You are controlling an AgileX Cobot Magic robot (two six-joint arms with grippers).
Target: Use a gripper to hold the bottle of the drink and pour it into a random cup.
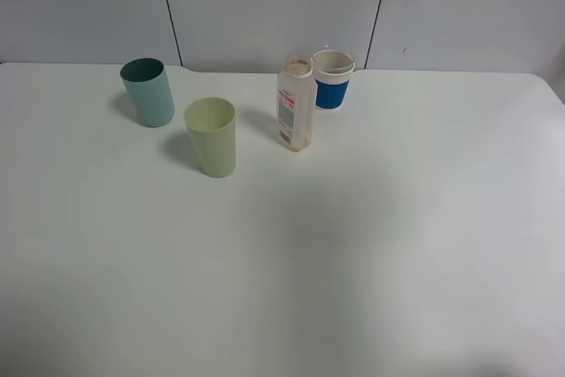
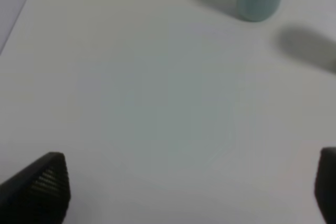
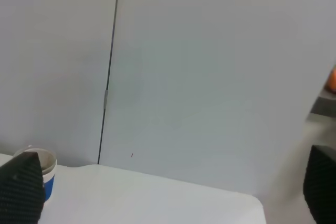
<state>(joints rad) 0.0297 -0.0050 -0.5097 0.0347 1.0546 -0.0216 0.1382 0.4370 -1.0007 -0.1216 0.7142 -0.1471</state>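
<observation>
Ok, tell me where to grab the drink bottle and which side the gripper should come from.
Grip the bottle around its squarish middle, across two flat walls, gripper level. It stands upright and has no cap, so tilting risks a spill. Probably come from the front: the blue-and-white cup stands close behind to the right, the yellow-green cup to the left.

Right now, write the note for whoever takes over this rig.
Left hand: open, empty, over bare table near the teal cup.
Right hand: open, empty, facing the back wall.
Neither hand shows in the high view.
Bottle: upright, uncapped, at the back of the table, just in front of the blue and white cup. Pale green cup stands to its left.
Done: nothing; bottle untouched.
Left: grasp the bottle, pour into a cup.
</observation>
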